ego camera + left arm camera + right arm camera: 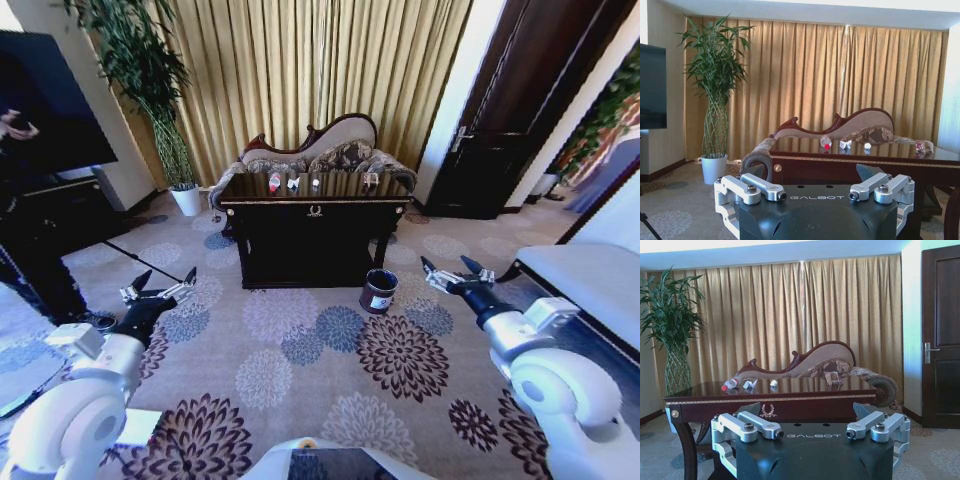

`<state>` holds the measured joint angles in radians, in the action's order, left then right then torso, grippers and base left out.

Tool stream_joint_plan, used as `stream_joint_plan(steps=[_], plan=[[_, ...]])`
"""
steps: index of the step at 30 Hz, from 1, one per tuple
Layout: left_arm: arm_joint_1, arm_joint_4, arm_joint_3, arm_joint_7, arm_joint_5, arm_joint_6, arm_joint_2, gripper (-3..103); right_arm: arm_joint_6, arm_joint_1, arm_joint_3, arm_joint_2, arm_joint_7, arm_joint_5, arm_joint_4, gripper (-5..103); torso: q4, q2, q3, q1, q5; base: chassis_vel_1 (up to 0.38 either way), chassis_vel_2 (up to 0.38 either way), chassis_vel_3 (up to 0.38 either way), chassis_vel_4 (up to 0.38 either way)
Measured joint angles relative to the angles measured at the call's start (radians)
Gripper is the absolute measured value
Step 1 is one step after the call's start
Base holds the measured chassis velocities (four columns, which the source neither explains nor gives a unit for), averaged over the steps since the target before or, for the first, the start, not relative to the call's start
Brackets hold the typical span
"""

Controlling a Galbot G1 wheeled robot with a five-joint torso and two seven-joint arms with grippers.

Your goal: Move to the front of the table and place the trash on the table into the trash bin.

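You are still standing well back from the table [313, 225], so the main risk I judge here lies in the approach: the trash bin [379, 290] is sitting on the carpet just off the table's front right corner, and if you are steering slightly right as you are closing in, the base or the right arm could be clipping it and knocking it over. Stopping too far out would be leaving the litter beyond reach, since it is lying toward the table's far edge. Both claws are hanging empty with fingers spread apart: the left gripper [165, 288] is hovering over the carpet on the left, the right gripper [456, 271] on the right, near the bin but apart from it. The trash is lying well ahead of both: the bottle [730, 384] with its red cap, two crumpled paper bits [750, 383] beside it, and a snack packet [371, 181] toward the right end of the tabletop.
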<state>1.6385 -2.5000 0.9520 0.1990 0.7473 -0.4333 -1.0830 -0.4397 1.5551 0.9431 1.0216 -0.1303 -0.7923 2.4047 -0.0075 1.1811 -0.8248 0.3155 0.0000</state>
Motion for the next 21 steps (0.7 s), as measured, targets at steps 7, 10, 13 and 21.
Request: stream_joint_plan(steps=[7, 10, 13, 21], plan=[[-0.004, 0.0, -0.01, -0.002, -0.003, 0.0, 0.001, 100, 0.0, -0.002, 0.0, -0.001, 0.0, 0.0, -0.004, 100, 0.0001, 0.0, 0.0, 0.0, 0.0, -0.088, 0.088, 0.091, -0.079], [-0.005, 0.0, -0.01, -0.003, -0.004, 0.0, 0.0, 100, 0.0, -0.003, -0.001, -0.002, 0.001, 0.0, -0.005, 100, -0.0001, 0.0, 0.0, 0.0, -0.0003, -0.138, 0.136, 0.148, -0.144], [-0.004, 0.0, -0.01, -0.003, -0.004, 0.0, 0.0, 100, 0.001, -0.005, -0.004, -0.002, 0.002, 0.0, -0.006, 100, 0.0, 0.0, 0.0, 0.0, -0.0001, -0.132, 0.147, 0.158, -0.128], [-0.003, 0.0, -0.011, -0.003, -0.005, 0.0, 0.0, 100, 0.001, -0.018, -0.009, -0.001, 0.002, -0.001, -0.016, 100, 0.0002, 0.0, 0.0, 0.0, 0.0003, -0.142, 0.117, 0.155, -0.111]])
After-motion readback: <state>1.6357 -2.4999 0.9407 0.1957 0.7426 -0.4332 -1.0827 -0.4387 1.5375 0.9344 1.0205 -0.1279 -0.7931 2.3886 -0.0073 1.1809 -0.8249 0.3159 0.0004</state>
